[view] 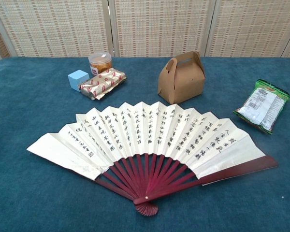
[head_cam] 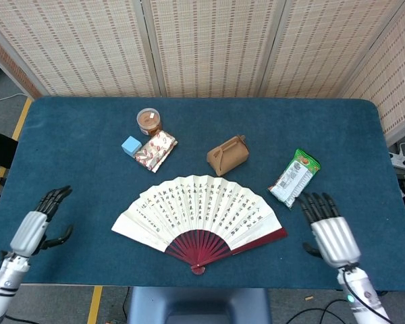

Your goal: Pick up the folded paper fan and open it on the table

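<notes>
On the counter, the paper fan lies fully spread; left hand and right hand hover empty, fingers apart. Opening looks finished; nothing further seems needed.

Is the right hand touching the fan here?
Apart. The head view shows bare blue table between the right hand and the fan, which lies spread open on its own.

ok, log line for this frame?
fan: spread open, flat on table | left hand: open, off fan | right hand: open, off fan
</notes>
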`<move>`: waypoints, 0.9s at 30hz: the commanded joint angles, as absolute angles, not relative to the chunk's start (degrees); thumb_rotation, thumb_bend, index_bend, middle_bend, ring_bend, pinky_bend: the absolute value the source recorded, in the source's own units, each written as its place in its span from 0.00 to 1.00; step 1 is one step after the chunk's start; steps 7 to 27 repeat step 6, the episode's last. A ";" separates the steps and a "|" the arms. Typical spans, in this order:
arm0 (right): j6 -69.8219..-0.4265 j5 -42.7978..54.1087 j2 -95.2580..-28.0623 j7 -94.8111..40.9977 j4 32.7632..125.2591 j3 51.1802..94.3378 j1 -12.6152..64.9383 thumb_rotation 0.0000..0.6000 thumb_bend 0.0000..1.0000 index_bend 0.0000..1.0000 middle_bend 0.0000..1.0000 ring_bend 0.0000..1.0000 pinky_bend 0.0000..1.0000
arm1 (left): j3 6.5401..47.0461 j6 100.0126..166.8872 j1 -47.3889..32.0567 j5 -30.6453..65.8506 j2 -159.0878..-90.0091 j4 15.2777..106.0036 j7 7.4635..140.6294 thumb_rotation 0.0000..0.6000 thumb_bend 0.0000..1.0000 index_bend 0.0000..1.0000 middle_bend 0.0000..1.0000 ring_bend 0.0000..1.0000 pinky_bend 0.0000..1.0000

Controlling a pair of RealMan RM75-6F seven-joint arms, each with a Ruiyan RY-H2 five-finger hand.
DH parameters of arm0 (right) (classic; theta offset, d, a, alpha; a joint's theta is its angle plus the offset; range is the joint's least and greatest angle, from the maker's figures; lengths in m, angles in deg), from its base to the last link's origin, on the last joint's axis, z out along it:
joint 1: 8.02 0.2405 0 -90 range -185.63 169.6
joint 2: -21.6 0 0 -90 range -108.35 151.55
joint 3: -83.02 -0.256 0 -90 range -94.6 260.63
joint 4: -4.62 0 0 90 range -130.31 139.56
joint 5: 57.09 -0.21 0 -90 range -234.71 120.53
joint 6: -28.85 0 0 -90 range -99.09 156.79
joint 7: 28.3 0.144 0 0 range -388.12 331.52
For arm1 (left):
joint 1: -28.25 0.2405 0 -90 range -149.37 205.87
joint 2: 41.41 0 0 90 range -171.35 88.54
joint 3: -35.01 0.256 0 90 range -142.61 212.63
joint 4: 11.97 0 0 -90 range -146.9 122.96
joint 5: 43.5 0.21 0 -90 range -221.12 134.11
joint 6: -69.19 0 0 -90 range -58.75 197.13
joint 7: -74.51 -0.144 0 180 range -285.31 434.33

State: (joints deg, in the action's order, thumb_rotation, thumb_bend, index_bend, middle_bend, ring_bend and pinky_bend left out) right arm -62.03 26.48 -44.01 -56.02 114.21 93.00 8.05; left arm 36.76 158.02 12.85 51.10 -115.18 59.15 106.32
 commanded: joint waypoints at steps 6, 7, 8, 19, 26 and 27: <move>-69.43 23.66 -40.98 -35.13 97.01 91.22 -5.02 1.00 0.07 0.00 0.00 0.00 0.00 | 38.91 157.59 19.77 49.52 -108.91 66.52 80.91 1.00 0.47 0.00 0.00 0.00 0.00; -69.43 23.66 -40.98 -35.13 97.01 91.22 -5.02 1.00 0.07 0.00 0.00 0.00 0.00 | 38.91 157.59 19.77 49.52 -108.91 66.52 80.91 1.00 0.47 0.00 0.00 0.00 0.00; -69.43 23.66 -40.98 -35.13 97.01 91.22 -5.02 1.00 0.07 0.00 0.00 0.00 0.00 | 38.91 157.59 19.77 49.52 -108.91 66.52 80.91 1.00 0.47 0.00 0.00 0.00 0.00; -69.43 23.66 -40.98 -35.13 97.01 91.22 -5.02 1.00 0.07 0.00 0.00 0.00 0.00 | 38.91 157.59 19.77 49.52 -108.91 66.52 80.91 1.00 0.47 0.00 0.00 0.00 0.00; -69.43 23.66 -40.98 -35.13 97.01 91.22 -5.02 1.00 0.07 0.00 0.00 0.00 0.00 | 38.91 157.59 19.77 49.52 -108.91 66.52 80.91 1.00 0.47 0.00 0.00 0.00 0.00; -69.43 23.66 -40.98 -35.13 97.01 91.22 -5.02 1.00 0.07 0.00 0.00 0.00 0.00 | 38.91 157.59 19.77 49.52 -108.91 66.52 80.91 1.00 0.47 0.00 0.00 0.00 0.00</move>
